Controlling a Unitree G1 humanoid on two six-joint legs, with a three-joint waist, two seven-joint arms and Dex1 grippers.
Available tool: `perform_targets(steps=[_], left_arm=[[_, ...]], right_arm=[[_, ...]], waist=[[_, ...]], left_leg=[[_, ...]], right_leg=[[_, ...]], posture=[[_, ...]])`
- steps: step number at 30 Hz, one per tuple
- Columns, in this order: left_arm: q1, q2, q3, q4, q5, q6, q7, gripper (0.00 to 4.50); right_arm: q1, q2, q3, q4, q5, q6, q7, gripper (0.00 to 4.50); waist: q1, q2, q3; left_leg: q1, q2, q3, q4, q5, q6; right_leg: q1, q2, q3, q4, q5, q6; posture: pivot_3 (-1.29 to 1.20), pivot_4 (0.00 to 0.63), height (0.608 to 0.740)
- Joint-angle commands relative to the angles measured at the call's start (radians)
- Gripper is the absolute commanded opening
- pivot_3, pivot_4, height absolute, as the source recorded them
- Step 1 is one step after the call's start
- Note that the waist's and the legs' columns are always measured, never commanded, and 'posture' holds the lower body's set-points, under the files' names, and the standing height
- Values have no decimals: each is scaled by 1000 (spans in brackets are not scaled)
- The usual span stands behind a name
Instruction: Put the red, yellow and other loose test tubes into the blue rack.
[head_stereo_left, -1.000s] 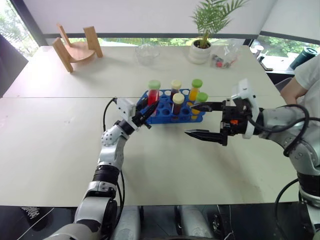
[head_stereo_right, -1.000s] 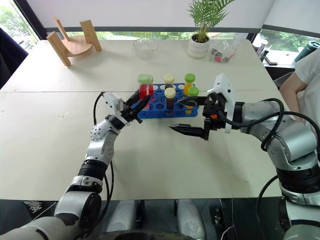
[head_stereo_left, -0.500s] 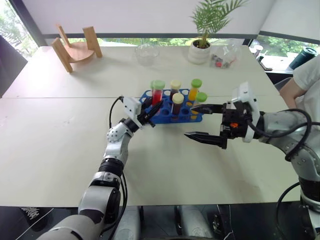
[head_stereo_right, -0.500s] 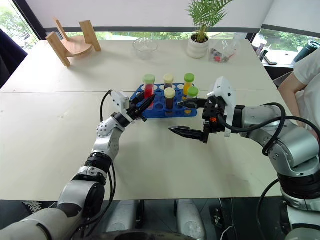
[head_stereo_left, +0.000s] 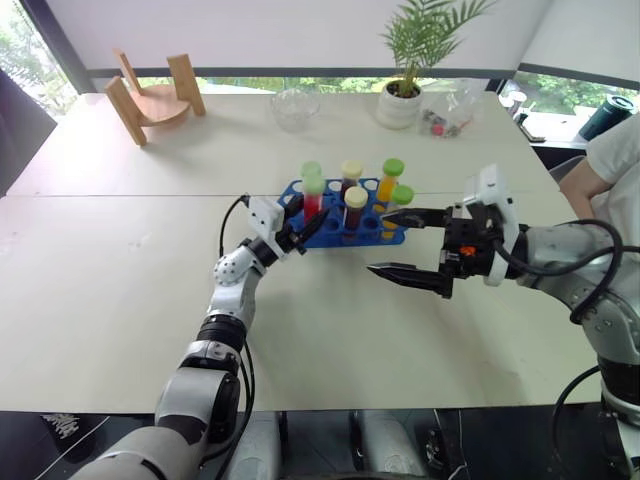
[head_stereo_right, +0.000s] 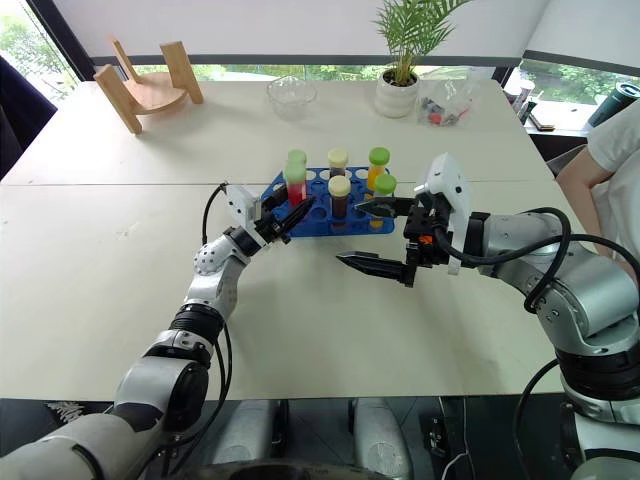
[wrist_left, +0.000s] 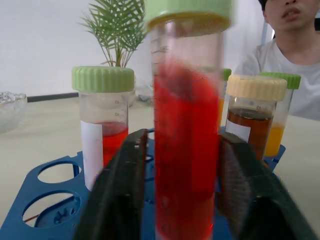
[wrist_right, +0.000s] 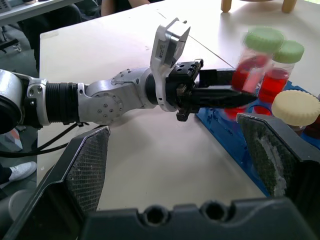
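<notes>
**Red tube between the left pincer's fingers at the rack**

The left pincer (head_stereo_left: 292, 236) stands partly open at the near left corner of the blue rack (head_stereo_left: 385, 236), its ribbed black fingers (wrist_left: 122, 185) flanking the red tube (wrist_left: 186, 150), a clear plastic cylinder with a ridged green cap, upright in the rack; whether they touch it I cannot tell. The right pincer (head_stereo_left: 403, 243) gapes wide and empty by the rack's right end, above the pale worktop (head_stereo_left: 100, 290). Both forearms reach inward toward the rack.
</notes>
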Motion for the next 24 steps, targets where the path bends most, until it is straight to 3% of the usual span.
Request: perform_targets(steps=[1,2,6,11,18,24], left_arm=[[59,24,-4,-41,-15,65,-34,3987],[80,42,-6,-77,-16,72,-49,4470],[168,142,-28,-257,-5,179,-81,4470],[333,397,-3,-685,-141,525,-193,4470],[615,676,172,-1161,-383,925,-188,4470],[808,755,364,-1377,-556,1095,-132,4470]], right_arm=[[-3,-5,-29,-36,13,-4,-3,4500],[-2,-6,-30,-37,14,-3,-4,4500],[10,-8,-34,-43,17,1,-9,4500],[75,-15,-82,-56,25,13,-34,4500],[177,-19,-168,-89,42,36,-87,4500],[235,-63,-201,-82,4,29,-91,4500]], waist=[[-2,0,0],[-4,1,0],[-6,1,0],[-7,1,0],[-3,-1,1],[-6,0,1]], left_leg=[[1,0,0,0,0,0],[1,0,0,0,0,0],[1,1,0,-2,0,0],[0,2,0,-4,0,0],[-1,2,1,-4,0,0],[0,3,2,-5,0,0]], right_leg=[[1,0,0,0,0,0],[1,0,0,0,0,0],[0,1,0,0,0,0],[-2,1,0,0,0,-1],[-1,-2,0,-3,0,-1],[-2,-1,0,-3,-2,-4]], posture=[[0,150,740],[0,150,740],[0,150,740],[0,150,740],[0,150,740],[0,150,740]])
